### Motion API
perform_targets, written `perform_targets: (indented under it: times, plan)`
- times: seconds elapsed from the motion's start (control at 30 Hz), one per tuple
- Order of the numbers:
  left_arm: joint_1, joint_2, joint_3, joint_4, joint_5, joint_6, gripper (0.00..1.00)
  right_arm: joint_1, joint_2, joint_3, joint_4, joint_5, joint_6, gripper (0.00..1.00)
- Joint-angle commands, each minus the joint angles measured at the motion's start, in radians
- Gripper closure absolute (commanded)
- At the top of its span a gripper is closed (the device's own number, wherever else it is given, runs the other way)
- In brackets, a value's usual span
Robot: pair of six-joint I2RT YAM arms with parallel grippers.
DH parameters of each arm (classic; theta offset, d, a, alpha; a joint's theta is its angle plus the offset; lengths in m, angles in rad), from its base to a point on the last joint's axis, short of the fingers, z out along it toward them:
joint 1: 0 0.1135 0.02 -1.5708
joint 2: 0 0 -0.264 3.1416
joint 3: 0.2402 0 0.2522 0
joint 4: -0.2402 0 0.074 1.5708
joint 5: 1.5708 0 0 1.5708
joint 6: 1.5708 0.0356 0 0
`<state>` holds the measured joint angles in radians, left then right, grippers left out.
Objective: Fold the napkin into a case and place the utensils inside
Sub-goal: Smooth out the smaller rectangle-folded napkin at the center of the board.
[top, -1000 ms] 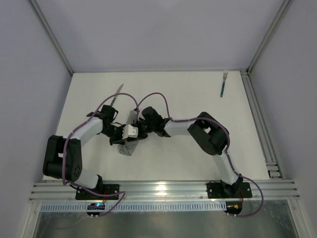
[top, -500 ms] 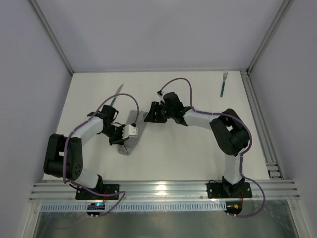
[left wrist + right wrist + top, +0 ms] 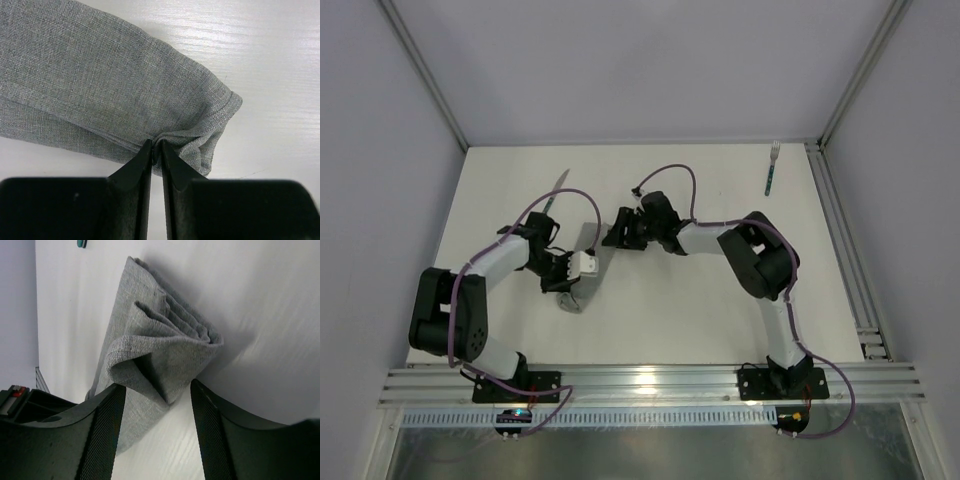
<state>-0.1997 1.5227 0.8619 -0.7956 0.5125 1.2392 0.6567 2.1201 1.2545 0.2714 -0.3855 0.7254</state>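
The light-grey woven fabric napkin (image 3: 591, 240) lies folded into a narrow, layered strip on the white worktop (image 3: 700, 310), left of centre, running slantwise between the two arms. The left hand (image 3: 156, 146) sits at the strip's near end with its two dark fingers almost together, and a small pucker of the cloth's hemmed corner is pinched between their tips. The right hand (image 3: 156, 385) is at the strip's far end, its fingers spread wide. The stacked folds of that end lie in the gap between them, and neither finger presses on the fabric. The slim knife with a silver blade and teal-green handle (image 3: 557, 190) lies just beyond the left arm, near the napkin. The silver-tined fork with a teal-blue handle (image 3: 772, 168) lies well apart from it, by the far right corner of the worktop.
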Motion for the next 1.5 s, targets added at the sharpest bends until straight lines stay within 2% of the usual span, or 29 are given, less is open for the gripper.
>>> perform_targets:
  times: [0.0, 0.27, 0.37, 0.4, 0.47, 0.5, 0.53, 0.6, 0.67, 0.7, 0.73, 0.77, 0.8, 0.87, 0.93, 1.0, 1.13, 1.23, 1.27, 1.4, 1.47]
  plan:
    - [0.008, 0.022, 0.009, 0.007, -0.017, 0.016, 0.86, 0.006, 0.057, 0.052, 0.049, 0.007, 0.046, 0.42]
    - [0.008, 0.027, 0.012, 0.056, -0.003, -0.007, 0.82, 0.023, 0.109, 0.086, 0.097, -0.024, 0.097, 0.63]
    - [0.008, 0.028, 0.028, 0.042, 0.014, -0.039, 0.74, 0.024, 0.112, 0.088, 0.106, -0.032, 0.108, 0.73]
    - [0.008, 0.025, 0.051, 0.027, 0.021, -0.053, 0.66, 0.024, 0.112, 0.085, 0.107, -0.032, 0.109, 0.78]
    - [0.008, 0.022, 0.095, -0.023, 0.050, -0.099, 0.55, 0.024, 0.109, 0.080, 0.112, -0.033, 0.108, 0.78]
    - [0.008, 0.018, 0.154, -0.101, 0.088, -0.107, 0.41, 0.024, 0.107, 0.079, 0.112, -0.033, 0.106, 0.78]
    - [0.008, 0.016, 0.185, -0.141, 0.113, -0.113, 0.38, 0.024, 0.104, 0.077, 0.114, -0.038, 0.105, 0.78]
    - [0.022, 0.013, 0.279, -0.229, 0.188, -0.153, 0.34, 0.024, 0.101, 0.074, 0.114, -0.039, 0.103, 0.78]
    - [0.061, 0.022, 0.339, -0.248, 0.228, -0.205, 0.33, 0.026, 0.097, 0.072, 0.111, -0.041, 0.097, 0.78]
    - [0.077, 0.030, 0.374, -0.225, 0.193, -0.336, 0.33, 0.026, 0.090, 0.071, 0.111, -0.041, 0.094, 0.78]
    - [0.097, 0.054, 0.379, -0.086, 0.120, -0.442, 0.33, 0.026, 0.087, 0.071, 0.106, -0.042, 0.092, 0.78]
    - [0.098, 0.077, 0.379, 0.008, 0.024, -0.571, 0.35, 0.026, 0.086, 0.072, 0.103, -0.042, 0.088, 0.78]
    - [0.098, 0.106, 0.390, 0.077, -0.103, -0.719, 0.44, 0.026, 0.078, 0.072, 0.095, -0.041, 0.082, 0.77]
    - [0.098, 0.237, 0.432, 0.124, -0.160, -0.779, 0.48, 0.026, 0.074, 0.080, 0.083, -0.036, 0.071, 0.75]
    - [0.095, 0.331, 0.515, 0.082, -0.207, -0.820, 0.49, 0.032, 0.067, 0.088, 0.068, -0.032, 0.059, 0.75]
    - [0.092, 0.424, 0.545, 0.064, -0.219, -0.830, 0.51, 0.037, 0.064, 0.100, 0.052, -0.023, 0.052, 0.75]
    - [0.063, 0.447, 0.496, 0.113, -0.227, -0.817, 0.53, 0.058, 0.063, 0.135, 0.012, 0.000, 0.029, 0.75]
    - [0.048, 0.447, 0.470, 0.151, -0.230, -0.827, 0.68, 0.078, 0.075, 0.170, -0.017, 0.016, 0.013, 0.75]
    - [0.049, 0.447, 0.462, 0.159, -0.198, -0.828, 0.77, 0.089, 0.080, 0.196, -0.029, 0.022, 0.006, 0.75]
    - [0.036, 0.410, 0.428, 0.196, -0.160, -0.819, 0.86, 0.118, 0.092, 0.256, -0.089, 0.054, -0.017, 0.73]
    - [0.022, 0.398, 0.407, 0.208, -0.152, -0.813, 0.89, 0.124, 0.086, 0.261, -0.100, 0.085, -0.021, 0.66]
